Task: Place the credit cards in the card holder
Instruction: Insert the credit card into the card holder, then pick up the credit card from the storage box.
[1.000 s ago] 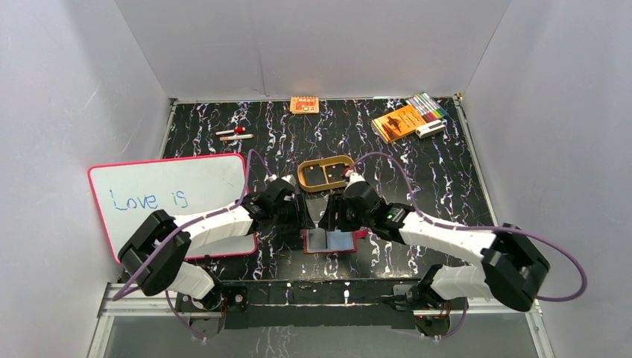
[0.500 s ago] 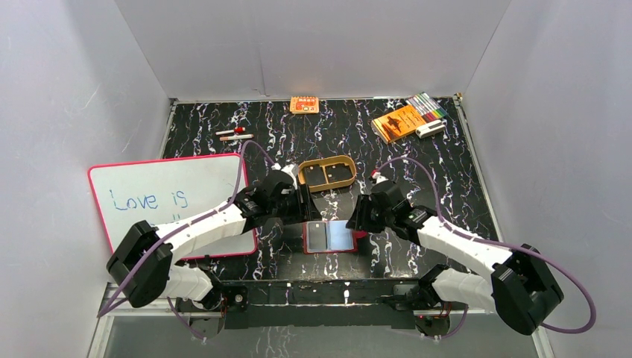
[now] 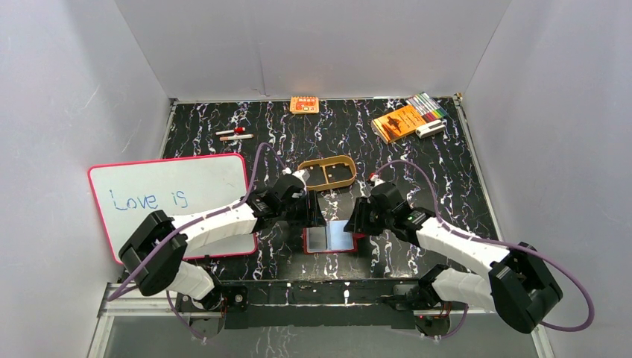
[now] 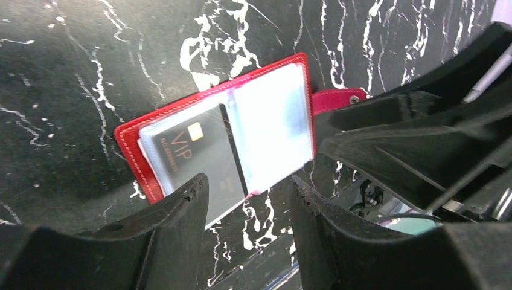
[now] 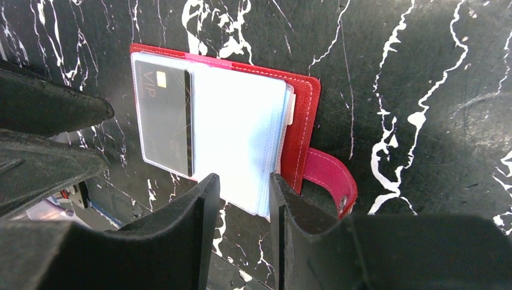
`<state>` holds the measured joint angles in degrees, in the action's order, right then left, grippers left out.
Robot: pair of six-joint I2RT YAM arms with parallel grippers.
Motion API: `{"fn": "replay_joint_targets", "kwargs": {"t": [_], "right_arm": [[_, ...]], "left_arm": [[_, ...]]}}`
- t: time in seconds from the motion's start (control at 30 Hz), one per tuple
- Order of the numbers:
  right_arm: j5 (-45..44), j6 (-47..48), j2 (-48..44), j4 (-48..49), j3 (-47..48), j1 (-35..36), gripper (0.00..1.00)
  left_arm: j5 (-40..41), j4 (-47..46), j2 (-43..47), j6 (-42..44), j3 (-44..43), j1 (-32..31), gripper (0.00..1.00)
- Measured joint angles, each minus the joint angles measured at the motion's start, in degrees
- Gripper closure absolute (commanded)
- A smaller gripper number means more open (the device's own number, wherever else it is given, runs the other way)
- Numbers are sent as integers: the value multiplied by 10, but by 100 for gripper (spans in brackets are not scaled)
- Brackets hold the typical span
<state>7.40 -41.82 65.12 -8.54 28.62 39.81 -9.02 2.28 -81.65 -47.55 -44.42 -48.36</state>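
A moment ago both my hands moved apart over the dark red folding leather card holder [image 3: 329,239]. My left hand [image 4: 249,181] is still over it, fingers apart and empty. My right hand [image 5: 243,179] hangs at its right edge, fingers also apart. The holder lies open at lower centre with a dark credit card [image 4: 181,148] already sleeved, so I judge the filling well along.

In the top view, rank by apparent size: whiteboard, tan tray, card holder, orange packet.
1. whiteboard
2. tan tray and card holder: look alike, holder partly hidden
3. orange packet
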Motion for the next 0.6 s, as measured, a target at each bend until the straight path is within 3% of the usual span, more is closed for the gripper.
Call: {"fn": "replay_joint_targets", "kwargs": {"t": [0.23, 0.4, 0.6], "right_arm": [[-22, 14, 4, -6, 52, 0, 52], [-33, 23, 15, 9, 71, -3, 44], [-39, 45, 113, 35, 201, -41, 43]], "left_arm": [[37, 12, 9, 2, 0, 0, 53], [55, 30, 15, 5, 0, 0, 54], [104, 64, 100, 18, 0, 0, 50]]}}
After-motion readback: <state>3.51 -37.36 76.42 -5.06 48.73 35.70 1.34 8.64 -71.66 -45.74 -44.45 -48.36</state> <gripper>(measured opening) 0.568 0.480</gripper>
